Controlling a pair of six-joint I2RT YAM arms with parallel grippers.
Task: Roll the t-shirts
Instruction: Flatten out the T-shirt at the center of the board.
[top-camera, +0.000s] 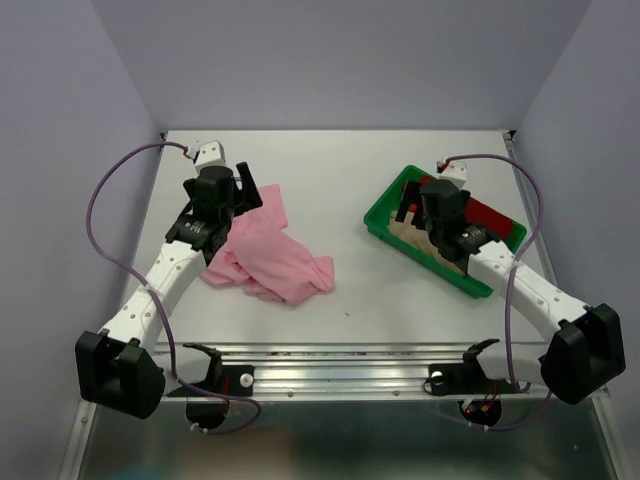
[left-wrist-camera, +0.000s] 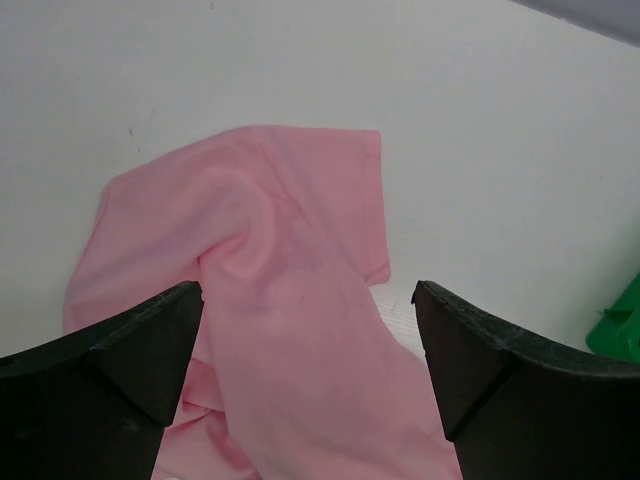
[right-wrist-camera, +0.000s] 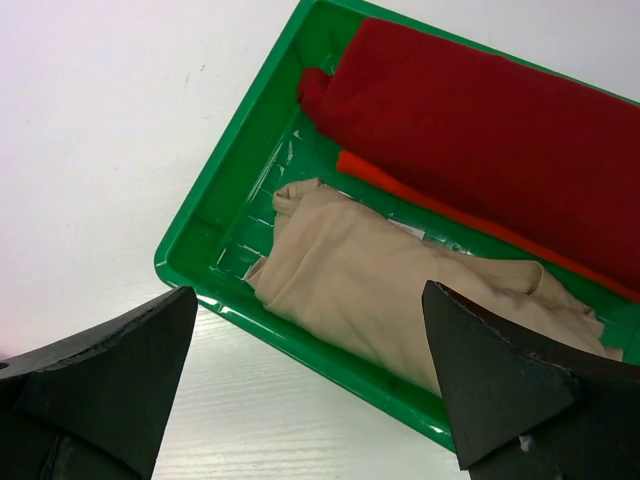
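Note:
A light pink t-shirt (top-camera: 272, 256) lies crumpled on the white table, left of centre. My left gripper (top-camera: 250, 190) hovers over its far end, open, with the pink t-shirt (left-wrist-camera: 270, 260) showing below and between the fingers but not pinched. A dark red t-shirt (right-wrist-camera: 480, 110) and a beige t-shirt (right-wrist-camera: 380, 280) lie folded side by side in the green tray (right-wrist-camera: 250, 120). My right gripper (right-wrist-camera: 309, 290) hangs open above the tray's near-left corner and holds nothing. From above, the right gripper (top-camera: 415, 205) hides part of the tray (top-camera: 385, 215).
An orange strip of cloth (right-wrist-camera: 450, 205) shows between the red and beige shirts. The tray sits tilted at the right of the table. Purple walls close in the table on three sides. A metal rail (top-camera: 340, 360) runs along the near edge.

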